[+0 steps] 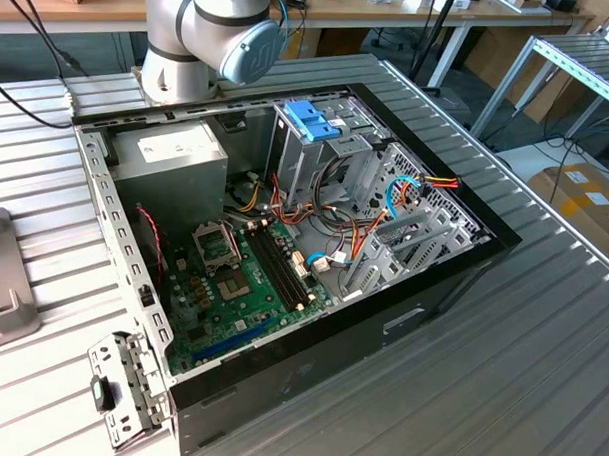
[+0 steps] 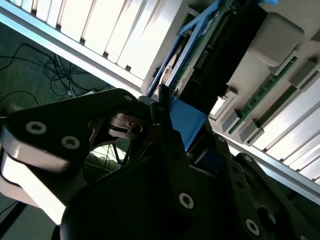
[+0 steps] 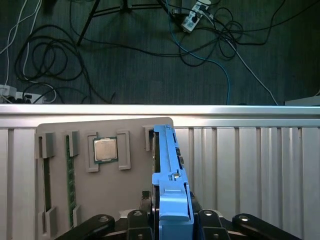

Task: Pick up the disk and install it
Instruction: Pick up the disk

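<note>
Clamping the disk (image 3: 169, 165), the end effector (image 3: 172, 220) seemingly overhangs a tray (image 3: 110, 195).

Disk (image 3: 169, 165) near end hidden between fingers (image 3: 135, 223).

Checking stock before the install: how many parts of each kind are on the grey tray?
Disk: 1
CPU: 1
Memory sticks: 2
Total: 4

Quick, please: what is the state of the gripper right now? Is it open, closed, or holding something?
Gripper: closed, holding the disk by its blue frame.
</note>
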You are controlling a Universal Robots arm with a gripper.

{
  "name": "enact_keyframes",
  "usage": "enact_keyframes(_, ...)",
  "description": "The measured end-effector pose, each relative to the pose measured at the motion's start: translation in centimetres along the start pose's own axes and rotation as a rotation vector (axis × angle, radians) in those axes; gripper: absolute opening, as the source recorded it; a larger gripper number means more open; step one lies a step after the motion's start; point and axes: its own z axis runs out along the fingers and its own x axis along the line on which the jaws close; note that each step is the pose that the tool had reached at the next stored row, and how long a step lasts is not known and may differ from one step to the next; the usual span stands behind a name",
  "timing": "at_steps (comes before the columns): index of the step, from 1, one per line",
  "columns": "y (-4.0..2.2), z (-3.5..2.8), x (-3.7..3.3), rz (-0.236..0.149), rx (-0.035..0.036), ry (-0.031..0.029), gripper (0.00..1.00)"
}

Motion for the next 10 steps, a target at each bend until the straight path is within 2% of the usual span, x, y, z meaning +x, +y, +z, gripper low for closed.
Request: enact_keyframes(10, 0.03, -0.68, -0.07, 0.0, 0.0, 0.0, 0.37)
